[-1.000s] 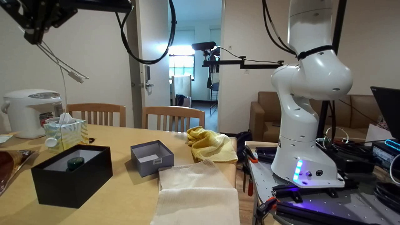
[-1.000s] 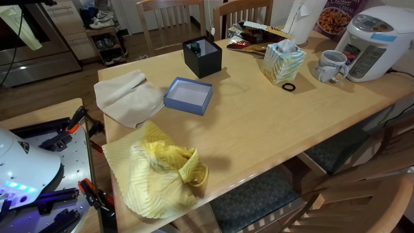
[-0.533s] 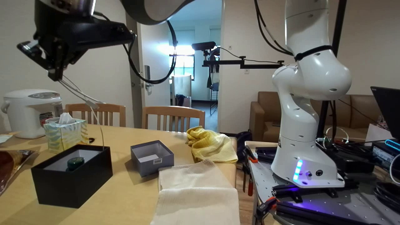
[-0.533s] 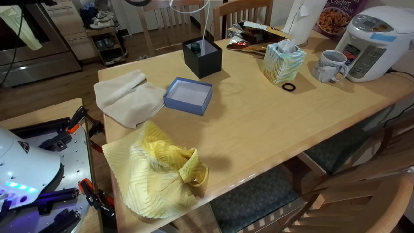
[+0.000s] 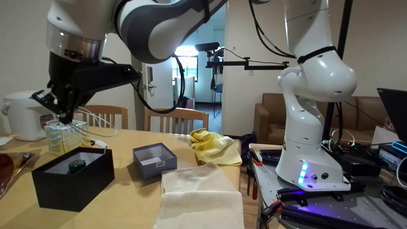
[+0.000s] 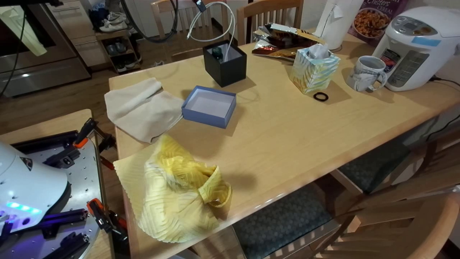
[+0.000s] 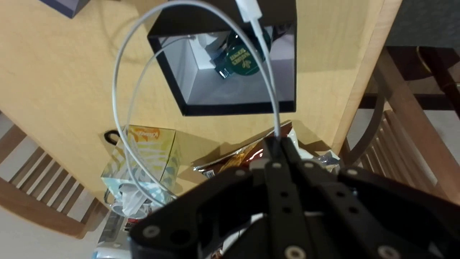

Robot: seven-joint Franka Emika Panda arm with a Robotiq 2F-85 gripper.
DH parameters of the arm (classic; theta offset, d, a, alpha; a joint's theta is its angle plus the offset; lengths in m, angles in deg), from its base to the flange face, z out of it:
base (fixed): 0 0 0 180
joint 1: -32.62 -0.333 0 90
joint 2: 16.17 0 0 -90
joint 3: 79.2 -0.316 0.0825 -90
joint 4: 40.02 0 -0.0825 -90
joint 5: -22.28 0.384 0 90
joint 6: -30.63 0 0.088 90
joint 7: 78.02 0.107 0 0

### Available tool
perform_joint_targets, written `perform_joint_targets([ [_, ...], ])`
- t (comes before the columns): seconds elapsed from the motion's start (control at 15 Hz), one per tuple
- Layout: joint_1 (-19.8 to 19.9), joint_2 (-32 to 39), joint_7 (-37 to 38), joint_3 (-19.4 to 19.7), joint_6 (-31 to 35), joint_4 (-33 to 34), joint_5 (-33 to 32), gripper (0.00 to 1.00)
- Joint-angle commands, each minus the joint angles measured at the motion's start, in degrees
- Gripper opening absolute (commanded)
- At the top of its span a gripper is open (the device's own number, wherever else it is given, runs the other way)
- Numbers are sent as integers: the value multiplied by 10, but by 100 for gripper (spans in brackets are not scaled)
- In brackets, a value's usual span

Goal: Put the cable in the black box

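The pincer [image 5: 66,119] grips the cable [image 5: 101,143], looping right in an exterior view. Release belongs low in the black box [image 5: 68,192].

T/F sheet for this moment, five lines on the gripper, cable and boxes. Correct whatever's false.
1. The gripper is shut on the cable. True.
2. A dark green item sits in the black box. True.
3. The whole cable lies inside the black box. False: part of the cable hangs in, but much of it loops in the air.
4. The grey-blue box stands on the table. True.
5. The grey-blue box touches the black box. False: a gap shows between them.
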Motion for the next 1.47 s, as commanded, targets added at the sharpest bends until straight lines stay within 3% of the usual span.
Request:
perform_joint_targets([
  [0.0, 7, 9, -1, 5, 56, -24, 43, 1],
  [0.33, 8, 18, -62, 5, 72, -23, 155, 1],
  [0.8, -24, 21, -43, 55, 92, 19, 83, 1],
  [1.07, -27, 48, -14, 81, 162, 38, 22, 1],
  [1.4, -23, 63, -25, 91, 210, 61, 25, 1],
])
